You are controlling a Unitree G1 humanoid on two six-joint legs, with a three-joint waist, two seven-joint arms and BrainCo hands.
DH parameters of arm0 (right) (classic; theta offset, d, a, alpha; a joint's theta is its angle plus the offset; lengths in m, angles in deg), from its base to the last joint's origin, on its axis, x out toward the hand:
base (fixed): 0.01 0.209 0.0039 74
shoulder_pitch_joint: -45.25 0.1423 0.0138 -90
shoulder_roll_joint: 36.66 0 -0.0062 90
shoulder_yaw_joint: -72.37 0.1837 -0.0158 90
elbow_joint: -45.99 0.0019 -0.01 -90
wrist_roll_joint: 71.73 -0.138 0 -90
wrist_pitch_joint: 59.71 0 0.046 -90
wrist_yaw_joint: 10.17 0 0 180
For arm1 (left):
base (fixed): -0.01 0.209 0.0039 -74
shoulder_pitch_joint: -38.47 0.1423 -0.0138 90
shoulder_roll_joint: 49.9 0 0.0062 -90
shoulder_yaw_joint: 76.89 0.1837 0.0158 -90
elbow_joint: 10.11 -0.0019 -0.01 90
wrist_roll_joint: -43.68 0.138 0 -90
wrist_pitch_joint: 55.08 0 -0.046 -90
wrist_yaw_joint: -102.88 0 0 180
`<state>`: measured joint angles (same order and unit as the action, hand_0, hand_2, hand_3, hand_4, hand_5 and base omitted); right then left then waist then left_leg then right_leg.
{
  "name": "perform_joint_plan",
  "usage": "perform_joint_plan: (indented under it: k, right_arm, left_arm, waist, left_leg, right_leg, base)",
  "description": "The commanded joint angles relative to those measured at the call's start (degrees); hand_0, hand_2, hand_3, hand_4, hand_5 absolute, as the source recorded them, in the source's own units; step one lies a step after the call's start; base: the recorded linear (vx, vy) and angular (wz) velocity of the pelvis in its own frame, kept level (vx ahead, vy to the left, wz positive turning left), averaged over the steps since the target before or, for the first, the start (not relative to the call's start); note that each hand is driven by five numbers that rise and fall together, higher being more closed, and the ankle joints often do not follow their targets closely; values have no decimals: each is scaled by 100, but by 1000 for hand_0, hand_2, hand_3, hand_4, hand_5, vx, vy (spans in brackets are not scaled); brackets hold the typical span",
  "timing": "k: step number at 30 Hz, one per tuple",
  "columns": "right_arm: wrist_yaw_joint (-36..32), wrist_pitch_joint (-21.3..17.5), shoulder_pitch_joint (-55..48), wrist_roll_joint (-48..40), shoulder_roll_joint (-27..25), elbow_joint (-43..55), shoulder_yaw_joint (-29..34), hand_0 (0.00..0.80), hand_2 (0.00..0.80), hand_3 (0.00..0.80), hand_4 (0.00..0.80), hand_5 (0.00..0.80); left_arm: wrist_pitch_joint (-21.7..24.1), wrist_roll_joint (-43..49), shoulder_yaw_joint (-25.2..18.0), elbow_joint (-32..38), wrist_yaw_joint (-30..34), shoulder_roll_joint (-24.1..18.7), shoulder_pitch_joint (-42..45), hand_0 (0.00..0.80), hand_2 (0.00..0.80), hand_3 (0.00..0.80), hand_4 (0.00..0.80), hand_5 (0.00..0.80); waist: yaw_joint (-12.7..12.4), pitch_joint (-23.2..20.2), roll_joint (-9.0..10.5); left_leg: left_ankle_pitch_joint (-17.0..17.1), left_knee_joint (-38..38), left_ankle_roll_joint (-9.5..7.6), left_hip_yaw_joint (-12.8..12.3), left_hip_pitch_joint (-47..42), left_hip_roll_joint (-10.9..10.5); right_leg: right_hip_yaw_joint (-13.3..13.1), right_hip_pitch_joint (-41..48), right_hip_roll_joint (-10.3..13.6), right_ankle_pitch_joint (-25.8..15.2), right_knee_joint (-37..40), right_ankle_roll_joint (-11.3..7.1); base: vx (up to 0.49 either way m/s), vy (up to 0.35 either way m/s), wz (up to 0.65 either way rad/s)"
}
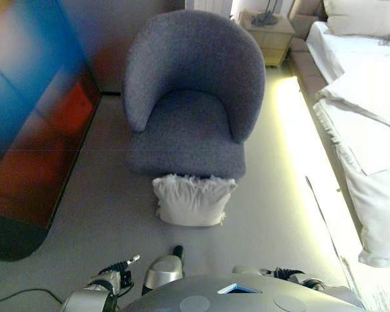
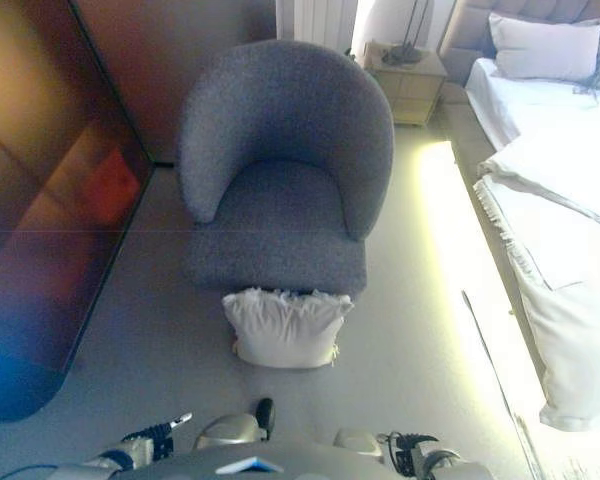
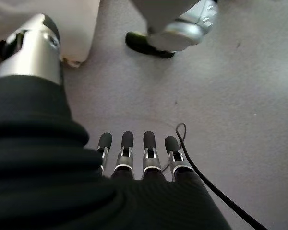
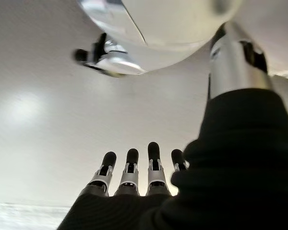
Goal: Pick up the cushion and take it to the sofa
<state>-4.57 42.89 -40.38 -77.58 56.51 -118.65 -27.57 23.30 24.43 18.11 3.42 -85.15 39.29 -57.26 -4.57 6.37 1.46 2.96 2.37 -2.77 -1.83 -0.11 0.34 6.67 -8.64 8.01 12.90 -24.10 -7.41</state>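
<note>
A white cushion (image 1: 192, 200) with frilled edges stands on the grey carpet, leaning against the front of a grey round-backed armchair (image 1: 188, 130). My left hand (image 1: 120, 268) hangs low at the near left, short of the cushion and apart from it. Its fingers (image 3: 134, 148) are straight over bare carpet and hold nothing. A corner of the cushion (image 3: 81, 24) shows past the thumb. My right hand (image 2: 415, 452) hangs at the near right, also with straight fingers (image 4: 129, 167) and nothing in it.
A bed (image 1: 364, 97) with white covers runs along the right side, with a lit strip of floor beside it. A small nightstand (image 1: 270, 36) stands behind the armchair. A large dark glossy panel (image 1: 32, 117) lines the left wall.
</note>
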Motion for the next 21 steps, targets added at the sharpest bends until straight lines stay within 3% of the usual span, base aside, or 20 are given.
perform_joint_plan:
  k: [1,3,6,11,16,21]
  right_arm:
    - [108,-79,246,-176,-190,162,-168,0,0,0,0,0]
    - [123,-98,286,-184,-187,187,-252,0,0,0,0,0]
    - [148,-5,120,-64,-205,115,-190,0,0,0,0,0]
    - [140,-112,8,-43,-286,-15,-71,0,0,0,0,0]
    - [548,-537,501,-516,-388,279,-216,0,0,0,0,0]
    - [1159,-945,1162,-877,-491,575,-479,0,0,0,0,0]
  left_arm:
    - [-145,-306,104,9,-164,-107,-281,0,0,0,0,0]
    - [-77,-426,164,47,-183,-73,-330,0,0,0,0,0]
    - [16,-484,160,59,-217,99,-201,0,0,0,0,0]
    - [109,-295,45,22,-351,230,93,0,0,0,0,0]
    - [615,-752,-9,123,-755,230,-142,0,0,0,0,0]
    - [1237,-1332,135,501,-1069,164,-643,0,0,0,0,0]
  waist:
    - [185,342,-25]
    - [263,438,-17]
    - [270,384,55]
    - [118,275,120]
    - [-20,572,66]
    - [-38,1055,-77]
  left_leg:
    - [-584,-470,81,-95,403,-53]
    - [-669,-591,69,-105,487,-17]
    - [-745,-761,50,-69,468,-89]
    - [-808,-791,230,-72,206,-17]
    - [-768,-1150,441,81,713,121]
    - [-572,-1354,481,303,1632,91]
  right_leg:
    - [82,-386,-79,-1173,1071,103]
    - [-144,-510,-75,-1232,1117,90]
    - [-190,-50,-42,-1215,1575,105]
    - [139,645,16,-1149,1982,189]
    - [314,352,26,-1036,1787,306]
    - [296,-557,-71,-1051,1550,428]
  base:
    - [-5,-88,16]
    - [0,-76,23]
    - [184,-93,53]
    - [229,-92,43]
    - [-35,-117,17]
    - [-259,-57,12]
